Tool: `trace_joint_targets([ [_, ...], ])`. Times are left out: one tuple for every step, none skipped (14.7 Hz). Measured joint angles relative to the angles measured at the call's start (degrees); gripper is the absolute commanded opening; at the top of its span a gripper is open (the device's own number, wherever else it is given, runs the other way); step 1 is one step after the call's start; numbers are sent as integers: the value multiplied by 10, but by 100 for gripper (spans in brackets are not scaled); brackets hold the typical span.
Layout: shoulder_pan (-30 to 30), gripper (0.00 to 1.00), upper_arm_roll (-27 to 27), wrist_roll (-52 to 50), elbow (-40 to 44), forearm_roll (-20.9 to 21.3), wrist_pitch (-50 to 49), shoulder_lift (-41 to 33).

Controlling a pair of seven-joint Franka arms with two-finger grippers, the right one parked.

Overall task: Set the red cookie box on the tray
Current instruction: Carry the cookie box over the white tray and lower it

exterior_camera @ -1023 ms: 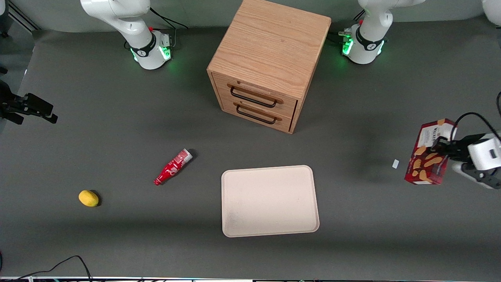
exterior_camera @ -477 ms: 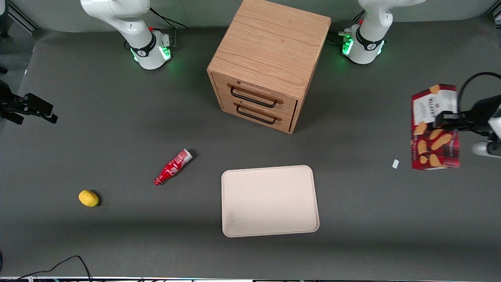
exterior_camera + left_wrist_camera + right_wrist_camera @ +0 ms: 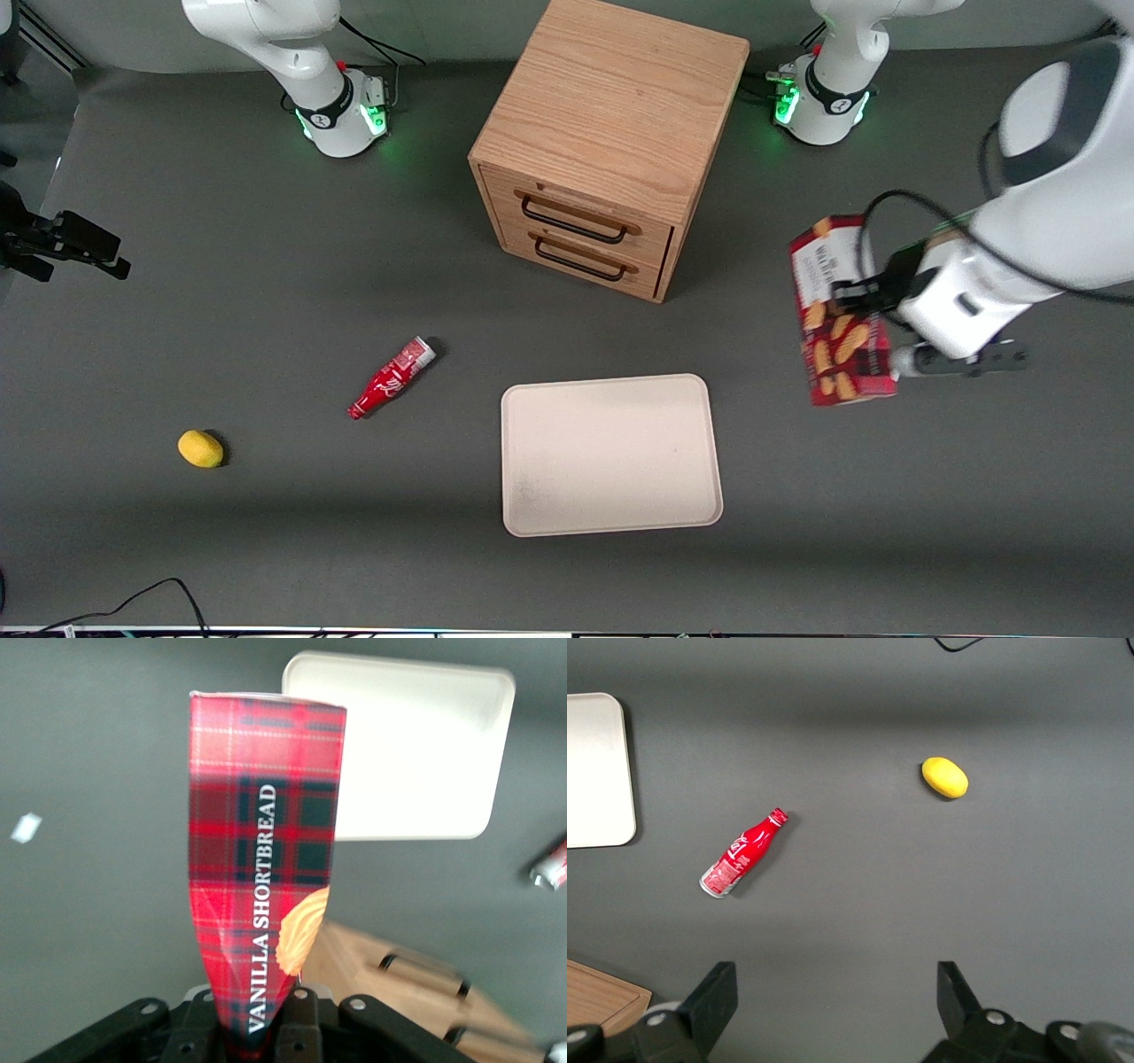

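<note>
White arms with green-lit bases, a black cable, black tool.

The gripper is cut off at the wrist view's edge, its fingertips hidden by the red cookie box.

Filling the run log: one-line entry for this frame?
phase: carry | gripper: shut on red cookie box, airborne, toward working arm's end | tray: nothing on it, box not over it | next: likely move over tray, lower

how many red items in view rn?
2. The red cookie box is held off the table in the gripper, toward the working arm's end. A red bottle lies on the table beside the tray.
</note>
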Motion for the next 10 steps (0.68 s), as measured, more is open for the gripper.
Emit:
trace_joint_targets([
  [-13,0,-8,-24,-9,15,43,22],
  [-22,0,-17,-42,-19,33,84,46],
  [-27,0,-28,-59,-27,55,124,73],
  [-29,0,-38,-76,-31,79,160,101],
  [-30,0,-45,-91,-34,101,194,127],
  [-30,0,-50,-102,-34,120,221,150],
  [-30,0,-53,-109,-34,136,242,169],
  [-31,0,-55,-112,-34,152,257,184],
  [-33,0,-57,-116,-34,166,272,197],
  [-37,0,-58,-123,-35,182,291,209],
])
